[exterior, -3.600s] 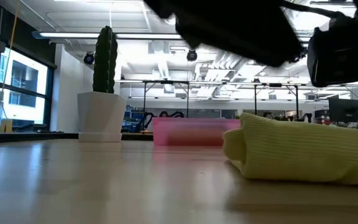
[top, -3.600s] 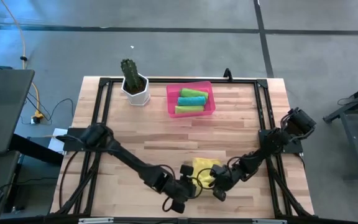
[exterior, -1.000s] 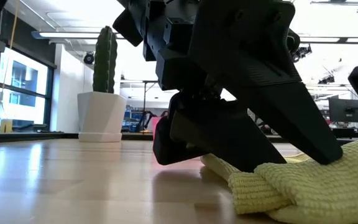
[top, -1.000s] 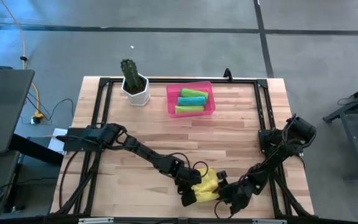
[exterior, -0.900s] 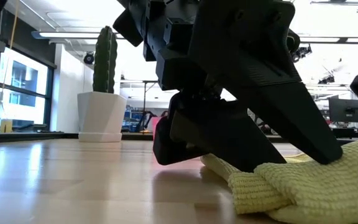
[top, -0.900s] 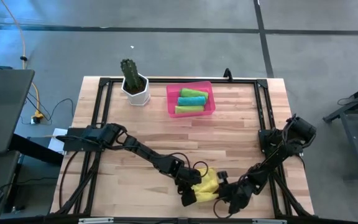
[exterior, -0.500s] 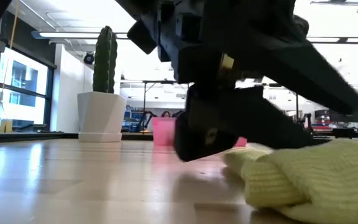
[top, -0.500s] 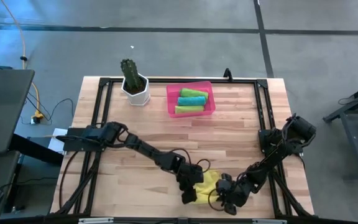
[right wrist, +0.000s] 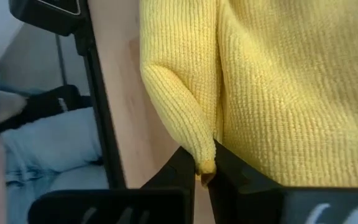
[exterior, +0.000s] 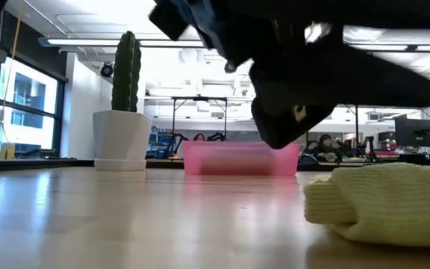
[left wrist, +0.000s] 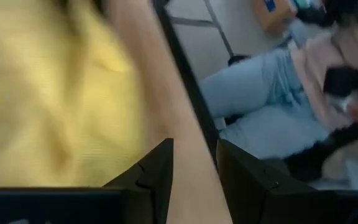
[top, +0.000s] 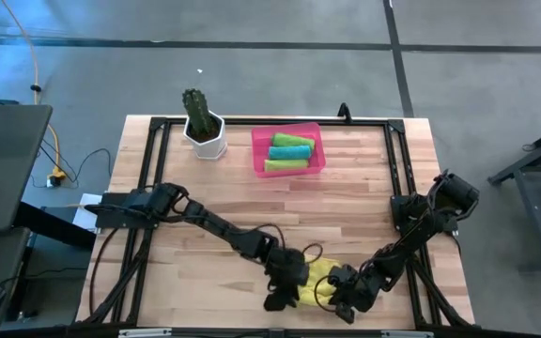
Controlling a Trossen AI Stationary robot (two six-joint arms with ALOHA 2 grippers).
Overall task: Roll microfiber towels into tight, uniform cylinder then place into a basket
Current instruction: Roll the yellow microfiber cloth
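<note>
Since the earlier frames, both grippers had shifted toward the near table edge, and the right gripper's jaws, already shut then, were still shut, now on a fold of the yellow towel point(top: 317, 275).

The yellow towel lay bunched, not yet a cylinder, at the near edge of the table point(top: 364, 197), far from the basket point(top: 257, 150) at the opposite edge. Its knit was soft and limp; judged from its folds, it would be light, would sag when lifted, and would unroll unless kept compressed. A pinch at a folded edge or corner, as seen in the right wrist view, appeared the soundest hold.

The right gripper point(right wrist: 204, 167) was clamped on a narrow fold of the towel's edge. The left gripper point(left wrist: 194, 168) stood just beside the towel, jaws parted, with nothing visible between them.

Three rolled towels point(top: 289, 152), two lime green and one teal, already lay in the basket. A cactus pot point(top: 203, 131) stood just beside the basket.
</note>
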